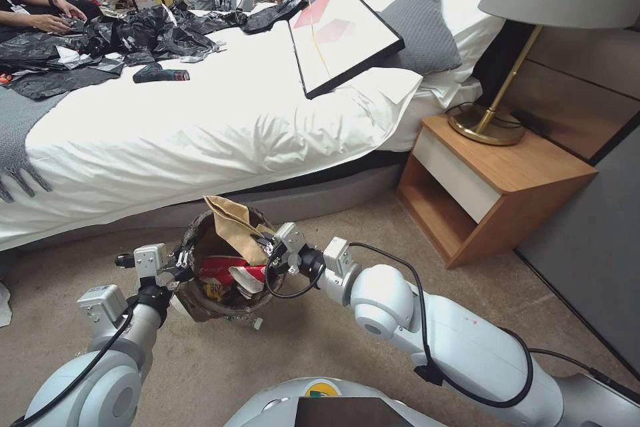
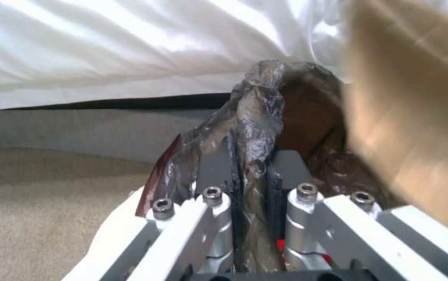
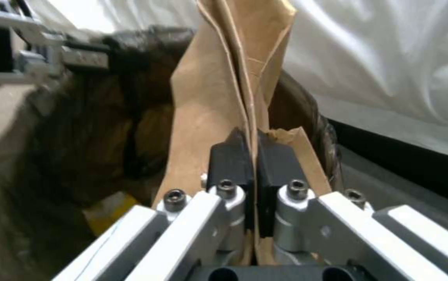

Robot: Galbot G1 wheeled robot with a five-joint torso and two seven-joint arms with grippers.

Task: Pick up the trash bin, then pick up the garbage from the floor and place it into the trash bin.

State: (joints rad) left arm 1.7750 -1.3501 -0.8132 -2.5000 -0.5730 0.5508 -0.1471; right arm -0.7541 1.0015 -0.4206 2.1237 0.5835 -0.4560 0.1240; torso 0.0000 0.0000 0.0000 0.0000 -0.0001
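The trash bin [image 1: 200, 304], a brown pail lined with a dark brown bag, hangs just above the floor [image 1: 280, 354] in front of the bed. My left gripper [image 1: 185, 262] is shut on the bin's bagged rim [image 2: 257, 117] at its left side. My right gripper [image 1: 272, 245] is shut on a flat brown paper bag [image 1: 235, 224], a piece of garbage that stands up out of the bin's mouth [image 3: 224, 89]. Red-and-white packaging [image 1: 223, 270] and a yellow wrapper [image 3: 104, 212] lie inside the bin.
The bed [image 1: 200, 127] with white sheets runs across the back, close behind the bin. A wooden nightstand [image 1: 493, 194] with a brass lamp [image 1: 490, 120] stands to the right. Black plastic bags [image 1: 120, 40] lie on the bed's far left. Tan carpet spreads in front.
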